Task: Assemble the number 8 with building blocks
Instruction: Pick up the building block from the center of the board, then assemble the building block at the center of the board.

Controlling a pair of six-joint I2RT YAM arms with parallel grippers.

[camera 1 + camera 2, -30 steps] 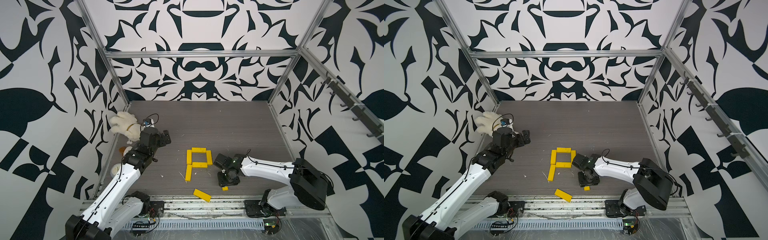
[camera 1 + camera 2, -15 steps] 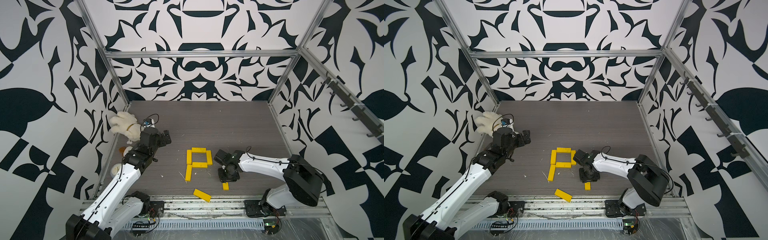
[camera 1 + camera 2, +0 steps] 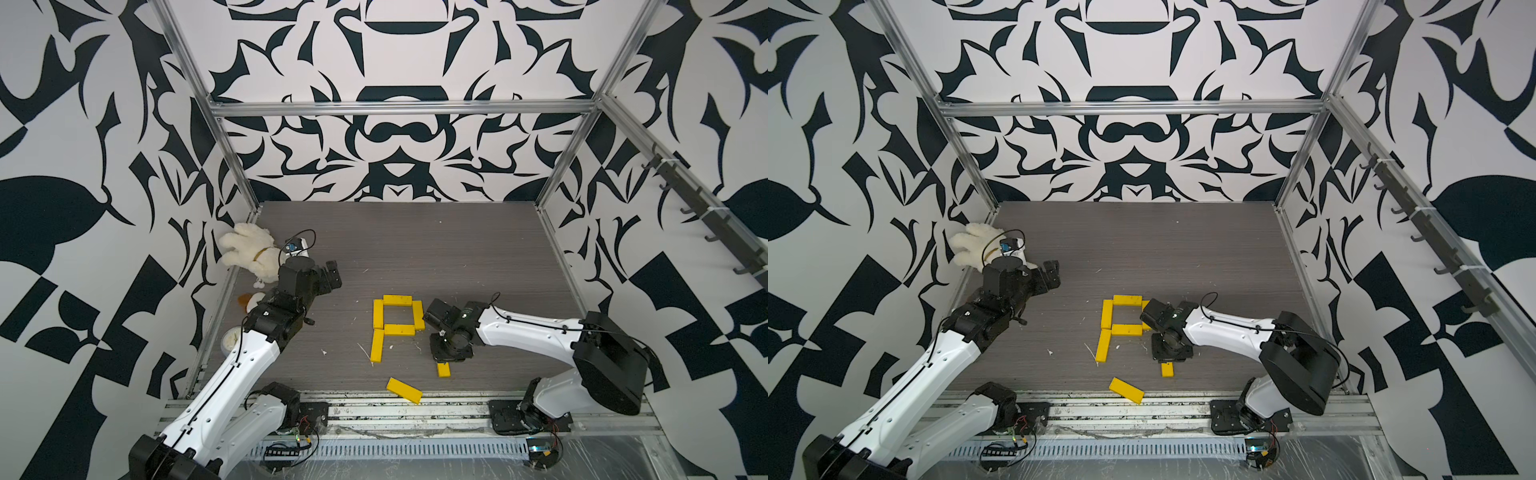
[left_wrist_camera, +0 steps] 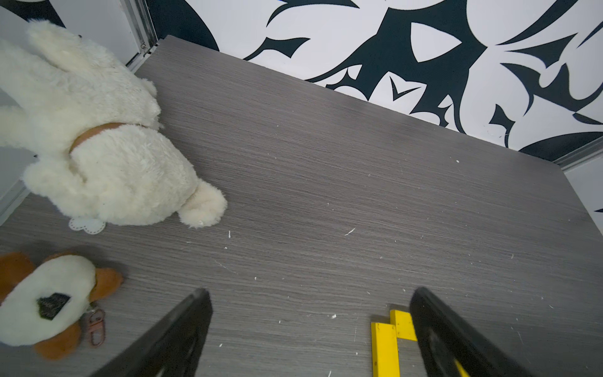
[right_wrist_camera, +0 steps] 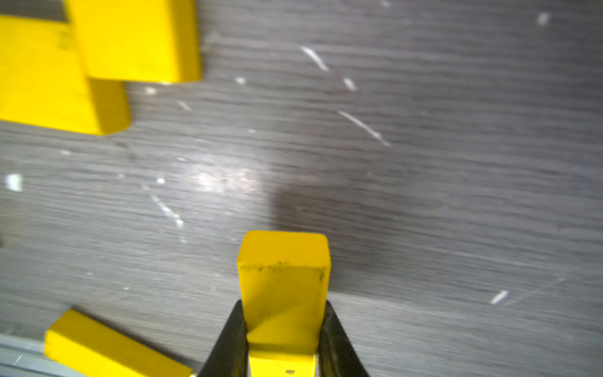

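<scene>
Checking progress: five yellow bars (image 3: pixel 400 330) lie flat near the middle of the table (image 3: pixel 457 249), toward its front edge, each touching its neighbour. They form the closed upper loop of the figure 8 (image 3: pixel 397 300) and the left side of the lower loop, so the shape reads as a P. Missing are the lower right side and the bottom bar. Judged roughly two-thirds complete.

Two bars are outstanding. The loose bar (image 3: pixel 404 390) lies askew at the front edge by the rail, apart from the figure. The held bar (image 5: pixel 283 280) sits between the fingers of the right gripper (image 5: pixel 283 305), which is clamped on its long sides. In a top view its free end (image 3: pixel 443 369) pokes out from under the gripper toward the front edge. It sits just right of the open lower loop, not joined to it. Whether it touches the table cannot be told.

The left gripper (image 4: pixel 311 290) is spread wide and empty, near the left edge beside the plush toy (image 3: pixel 249 253).
</scene>
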